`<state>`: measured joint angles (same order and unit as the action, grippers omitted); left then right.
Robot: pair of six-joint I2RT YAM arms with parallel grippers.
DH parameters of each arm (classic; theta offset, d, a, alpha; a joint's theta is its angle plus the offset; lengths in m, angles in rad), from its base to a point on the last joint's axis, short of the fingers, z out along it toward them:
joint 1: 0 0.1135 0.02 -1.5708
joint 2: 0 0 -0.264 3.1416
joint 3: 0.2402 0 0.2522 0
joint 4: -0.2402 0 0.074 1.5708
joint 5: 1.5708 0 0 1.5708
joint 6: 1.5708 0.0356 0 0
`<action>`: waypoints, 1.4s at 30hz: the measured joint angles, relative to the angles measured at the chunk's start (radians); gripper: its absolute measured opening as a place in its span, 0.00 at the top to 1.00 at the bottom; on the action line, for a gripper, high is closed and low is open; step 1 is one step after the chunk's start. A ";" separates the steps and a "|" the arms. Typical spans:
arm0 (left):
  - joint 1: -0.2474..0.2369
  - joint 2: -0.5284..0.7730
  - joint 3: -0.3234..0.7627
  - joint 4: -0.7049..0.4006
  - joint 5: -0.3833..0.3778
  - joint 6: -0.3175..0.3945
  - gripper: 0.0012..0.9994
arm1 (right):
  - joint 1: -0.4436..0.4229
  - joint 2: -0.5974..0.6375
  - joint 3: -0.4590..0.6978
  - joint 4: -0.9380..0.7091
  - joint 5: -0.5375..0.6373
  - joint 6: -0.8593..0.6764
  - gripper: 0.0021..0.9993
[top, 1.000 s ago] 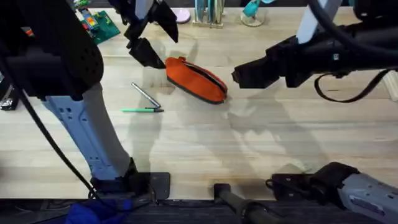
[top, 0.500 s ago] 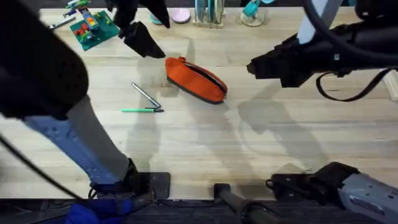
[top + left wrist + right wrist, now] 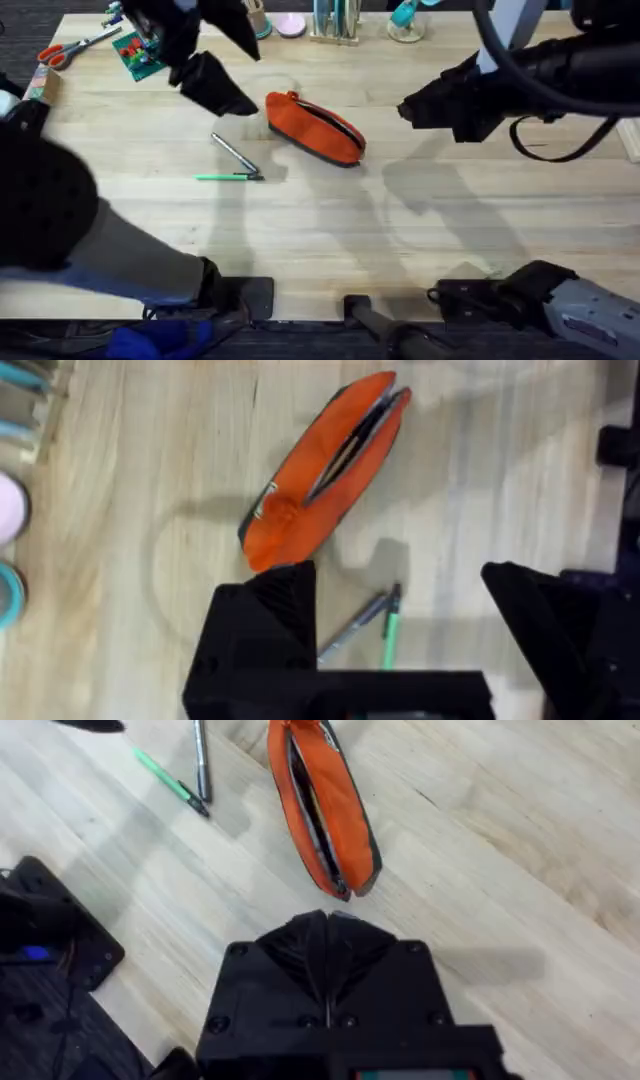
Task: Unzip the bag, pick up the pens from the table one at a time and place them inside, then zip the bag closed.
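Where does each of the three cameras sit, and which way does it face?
Overhead: above the arm bases, looking down and forward over the table; both arms show.
Left wrist: on the left arm, looking down at the bag and pens; its open left gripper shows.
Right wrist: on the right arm, looking down at the bag and pens; its shut right gripper shows.
Shared: all three show the bag and both pens.

- Scissors (image 3: 55, 52): red handles, lying flat, well to the left of the left pincer (image 3: 215, 85) and farther back.
- Green board (image 3: 135, 50): carries small coloured blocks and lies between the scissors and the left pincer.
- Pink disc (image 3: 290, 24): behind the left pincer, to its right.
- Rack (image 3: 335, 18): teal uprights, just beside the disc.
- Teal object (image 3: 405, 12): behind the right pincer (image 3: 420, 108); type cannot be told.
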<state>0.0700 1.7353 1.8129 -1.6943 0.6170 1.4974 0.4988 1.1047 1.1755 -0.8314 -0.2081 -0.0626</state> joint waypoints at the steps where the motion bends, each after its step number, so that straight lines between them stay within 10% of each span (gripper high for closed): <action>1: 0.011 -0.016 -0.013 0.000 0.005 -0.010 0.00 | 0.000 0.002 0.000 0.000 0.000 -0.007 0.97; 17: 0.130 -0.232 -0.139 0.004 0.017 -0.250 0.00 | 0.000 0.209 0.175 -0.061 0.003 -0.136 0.97; 26: 0.131 -0.411 -0.475 0.257 0.022 -0.433 0.00 | 0.000 0.257 0.204 -0.082 0.003 -0.190 0.97; 42: 0.131 -0.590 -0.697 0.353 0.106 -0.484 0.00 | 0.060 0.366 0.261 -0.092 0.003 -0.245 0.97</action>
<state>0.2008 1.1453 1.1161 -1.3412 0.7226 1.0130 0.5592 1.4711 1.4369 -0.9234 -0.2050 -0.3073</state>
